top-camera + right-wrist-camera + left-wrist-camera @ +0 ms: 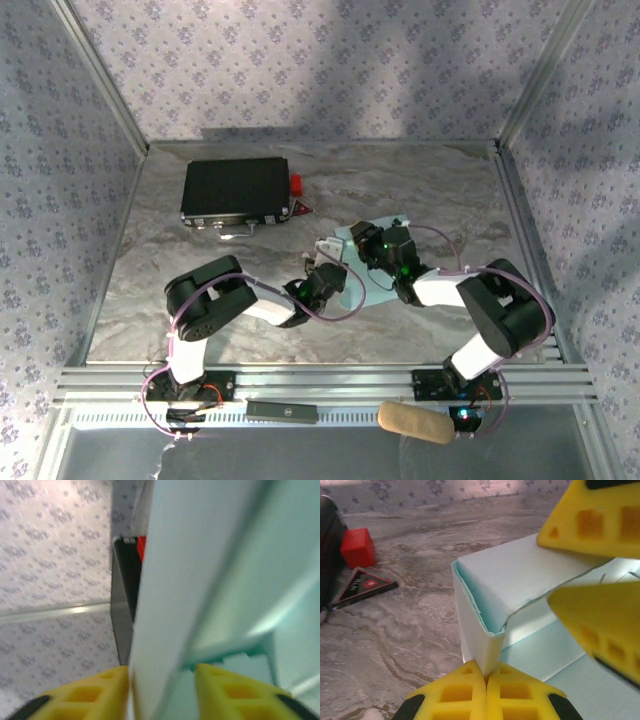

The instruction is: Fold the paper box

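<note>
Left hand [486,677]: fingertips together, clamped on a folded corner of the pale light-blue card paper box [520,575] at the centre of the marbled grey surface [450,190]. Right hand [161,680]: fingers apart, straddling an upright box panel. Far left: black rectangular case [235,190].

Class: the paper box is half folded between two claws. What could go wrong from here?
1. The left claw pinches only a thin corner of the paper box; a pull could tear or crumple it.
2. The right claw stands open astride a raised wall, so that wall could spring back down.
</note>
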